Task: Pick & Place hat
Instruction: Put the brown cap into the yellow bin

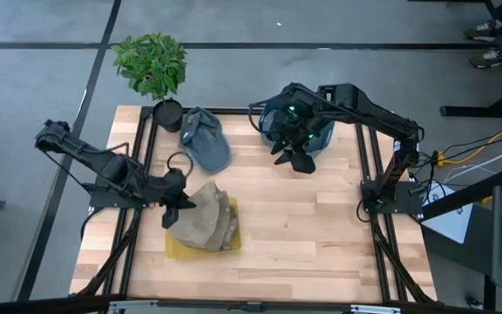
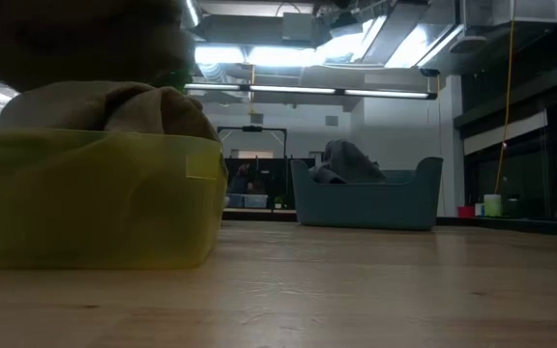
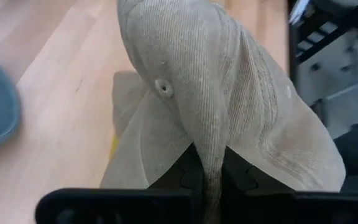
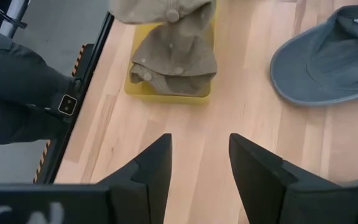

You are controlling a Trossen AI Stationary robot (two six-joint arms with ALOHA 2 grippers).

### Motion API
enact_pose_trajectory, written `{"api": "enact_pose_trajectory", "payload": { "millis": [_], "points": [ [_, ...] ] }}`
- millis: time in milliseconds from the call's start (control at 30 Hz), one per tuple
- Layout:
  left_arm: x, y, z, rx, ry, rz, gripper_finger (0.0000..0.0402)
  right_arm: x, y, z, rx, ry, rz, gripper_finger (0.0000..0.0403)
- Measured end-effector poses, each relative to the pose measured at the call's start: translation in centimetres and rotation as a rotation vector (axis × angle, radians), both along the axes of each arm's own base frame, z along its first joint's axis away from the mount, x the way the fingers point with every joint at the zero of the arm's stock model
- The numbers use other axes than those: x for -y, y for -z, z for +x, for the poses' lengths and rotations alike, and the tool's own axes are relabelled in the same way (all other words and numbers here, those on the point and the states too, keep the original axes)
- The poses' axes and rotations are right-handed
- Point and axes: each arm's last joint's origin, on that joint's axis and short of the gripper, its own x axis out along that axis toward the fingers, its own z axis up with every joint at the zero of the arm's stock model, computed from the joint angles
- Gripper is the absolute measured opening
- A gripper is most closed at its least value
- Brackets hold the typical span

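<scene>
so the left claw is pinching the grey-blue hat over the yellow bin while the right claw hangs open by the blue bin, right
Not quite: the left claw is pinching a tan hat, not the grey-blue one. The left wrist view shows tan corduroy fabric clamped between its fingers. The grey-blue hat lies loose on the table, as the high view shows. The rest stands: the hat is over the yellow bin, and the right claw hangs open by the blue bin.

I read the counter (image 1: pixel 303 227) as pale wood planks, smooth with a light satin sheen. The tan hat (image 3: pixel 229 106) is ribbed corduroy cloth, matt, with a stitched eyelet. The yellow bin (image 2: pixel 95 198) is translucent plastic, slightly glossy. The blue hat (image 4: pixel 328 56) is smooth matt cloth. The right end effector (image 4: pixel 197 168) fingers (image 4: pixel 148 174) look like matt black plastic.
</scene>
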Motion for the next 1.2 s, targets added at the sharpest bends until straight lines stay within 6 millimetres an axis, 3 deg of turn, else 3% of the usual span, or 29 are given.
{"api": "enact_pose_trajectory", "payload": {
  "millis": [300, 767, 1200],
  "points": [
    [2.4, 2.7, 1.1, -0.114, -0.066, 0.185, 0.0015, -1.0, 0.0, 0.1, -0.009, -0.004, 0.009, 0.0159],
    [5.9, 6.6, 2.8, -0.250, -0.117, 0.182, 0.0025, -2.0, 0.0, 0.3, -0.014, -0.014, -0.022, 0.0159],
    [6.6, 6.5, 2.6, -0.227, -0.086, 0.159, 0.0169, -2.0, 0.0, 0.3, -0.013, -0.015, -0.023, 0.0159]
  ]
}}
